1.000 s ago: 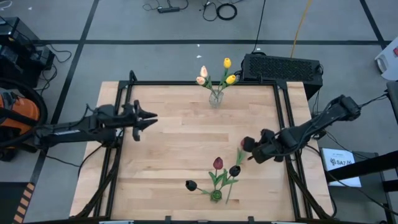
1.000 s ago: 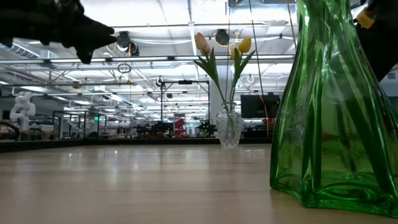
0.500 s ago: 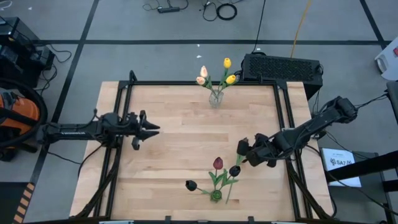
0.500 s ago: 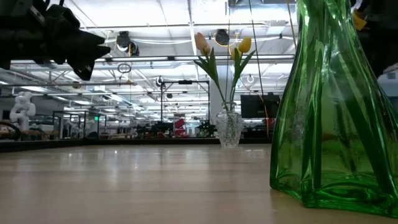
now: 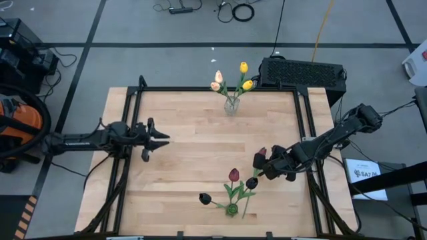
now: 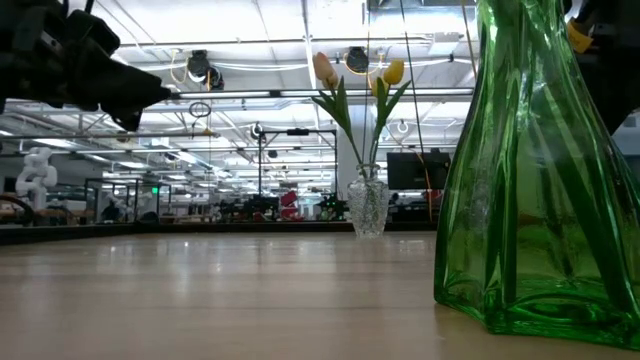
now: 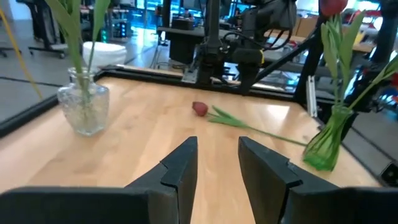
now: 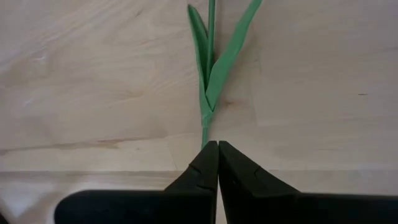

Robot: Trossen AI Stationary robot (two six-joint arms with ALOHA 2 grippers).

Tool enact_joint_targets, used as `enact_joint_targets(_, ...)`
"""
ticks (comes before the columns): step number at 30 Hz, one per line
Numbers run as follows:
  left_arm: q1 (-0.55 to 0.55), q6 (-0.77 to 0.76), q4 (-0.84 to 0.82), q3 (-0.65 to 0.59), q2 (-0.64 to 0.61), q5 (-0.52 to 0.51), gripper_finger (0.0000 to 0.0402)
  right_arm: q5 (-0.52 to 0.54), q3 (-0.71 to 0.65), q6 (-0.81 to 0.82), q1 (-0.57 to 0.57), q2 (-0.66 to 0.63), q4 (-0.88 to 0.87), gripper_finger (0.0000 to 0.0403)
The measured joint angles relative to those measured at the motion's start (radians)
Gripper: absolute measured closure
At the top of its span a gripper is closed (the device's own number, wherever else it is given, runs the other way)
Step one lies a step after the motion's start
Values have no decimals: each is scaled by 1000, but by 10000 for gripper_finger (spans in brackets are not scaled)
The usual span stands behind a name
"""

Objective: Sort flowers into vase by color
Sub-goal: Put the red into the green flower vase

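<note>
A clear vase [image 5: 231, 105] at the far middle holds yellow and peach flowers. A green vase [image 5: 231, 209] near the front edge holds a dark red and two near-black flowers. One red flower [image 7: 199, 109] lies flat on the table right of centre, its stem [image 7: 261, 129] running toward the green vase. My right gripper [image 5: 259, 168] is shut and points steeply down over this flower's stem [image 8: 204, 121], just short of its two leaves. My left gripper [image 5: 165, 139] hovers level at the table's left side, open and holding nothing. My right gripper's shut fingertips [image 8: 210, 152] stand right at the lying flower's stem [image 8: 204, 134], coming from above and slanting. The fingers hide what lies beneath them, so I cannot tell whether they touch the stem. The flower rests on the wood.
Black frame rails [image 5: 131, 167] run along the table's left and right edges. A black box [image 5: 303, 72] sits beyond the far right corner. Bare wood [image 5: 193, 160] lies between the two grippers.
My left gripper has sunk and shifted a little toward the table's near edge, staying open. My right gripper has moved slightly toward the table's left and near edges and tipped down over the lying flower, staying shut. The flower has kept its place.
</note>
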Motion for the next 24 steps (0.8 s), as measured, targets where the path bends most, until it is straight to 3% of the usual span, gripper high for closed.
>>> enact_joint_targets(10, 43, 103, -146, 0, -202, -41, 279, 6, 0, -3, 0, 0, -8, 399)
enact_joint_targets(13, 52, 77, -148, -6, -208, -57, 279, 6, 0, -28, 0, 0, -11, 399)
enact_joint_targets(18, 51, -1, -11, -98, -209, -58, 278, 25, 0, -28, -1, -1, -6, 399)
enact_joint_targets(24, 51, -2, -17, -98, -203, -64, 278, 34, 0, -29, -12, -1, 1, 391)
